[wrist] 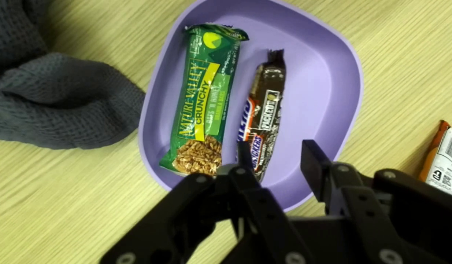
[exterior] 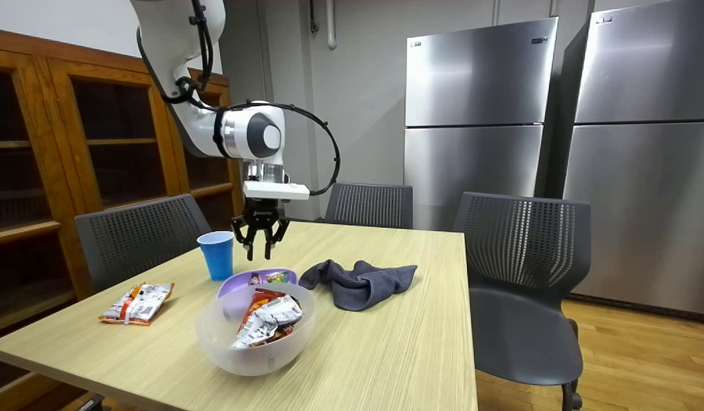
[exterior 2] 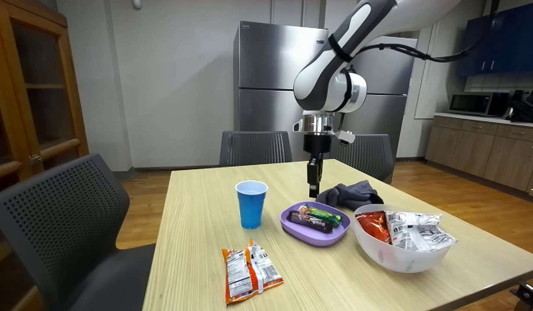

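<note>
Fingers (wrist: 314, 165) stood parted, hung above a purple plate (wrist: 310, 91), green granola bar (wrist: 207, 102) and Snickers bar (wrist: 269, 95) lay side by side inside.

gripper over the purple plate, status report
Gripper open, empty, above purple plate. Nature Valley granola bar and Snickers bar lying in it. Dark gray cloth beside purple plate.
</note>
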Controlling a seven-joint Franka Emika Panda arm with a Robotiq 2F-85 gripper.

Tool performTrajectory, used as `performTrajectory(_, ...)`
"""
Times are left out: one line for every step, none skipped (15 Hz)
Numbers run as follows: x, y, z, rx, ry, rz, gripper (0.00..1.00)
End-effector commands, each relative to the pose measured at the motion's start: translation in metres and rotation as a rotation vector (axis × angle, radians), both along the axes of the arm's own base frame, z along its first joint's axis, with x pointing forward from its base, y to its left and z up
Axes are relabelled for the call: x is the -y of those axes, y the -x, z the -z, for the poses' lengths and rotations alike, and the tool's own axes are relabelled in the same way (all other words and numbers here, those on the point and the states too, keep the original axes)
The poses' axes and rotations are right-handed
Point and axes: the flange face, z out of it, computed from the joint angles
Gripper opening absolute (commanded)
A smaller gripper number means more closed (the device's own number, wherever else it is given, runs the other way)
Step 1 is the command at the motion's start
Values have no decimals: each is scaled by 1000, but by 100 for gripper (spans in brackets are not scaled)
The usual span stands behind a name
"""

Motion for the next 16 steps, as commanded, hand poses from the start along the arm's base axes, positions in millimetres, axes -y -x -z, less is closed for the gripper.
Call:
performTrajectory(-1, -5, -7, 28, -12, 21, 73)
performTrajectory(0, -5, -8, 32, -15, 21, 82)
performTrajectory(4, -4, -11, 37, -21, 20, 88)
performTrajectory(8, -3, -14, 42, -23, 15, 95)
performTrajectory(16, 1, -18, 43, -10, 6, 100)
performTrajectory(6, -4, -4, 24, -2, 10, 85)
performTrajectory(10, -4, -5, 26, -2, 14, 94)
performTrajectory(13, -5, -7, 29, -2, 18, 100)
performTrajectory(15, -5, -8, 31, -2, 21, 100)
performTrajectory(16, -5, -9, 31, -2, 22, 100)
performTrajectory(16, -5, -9, 32, -2, 21, 100)
performTrajectory(16, -5, -9, 31, -2, 21, 100)
performTrajectory(16, -5, -9, 31, -2, 21, 100)
performTrajectory(16, -5, -9, 31, -2, 21, 100)
performTrajectory(16, -4, -9, 31, -2, 21, 100)
performTrajectory(16, -4, -9, 31, -2, 21, 100)
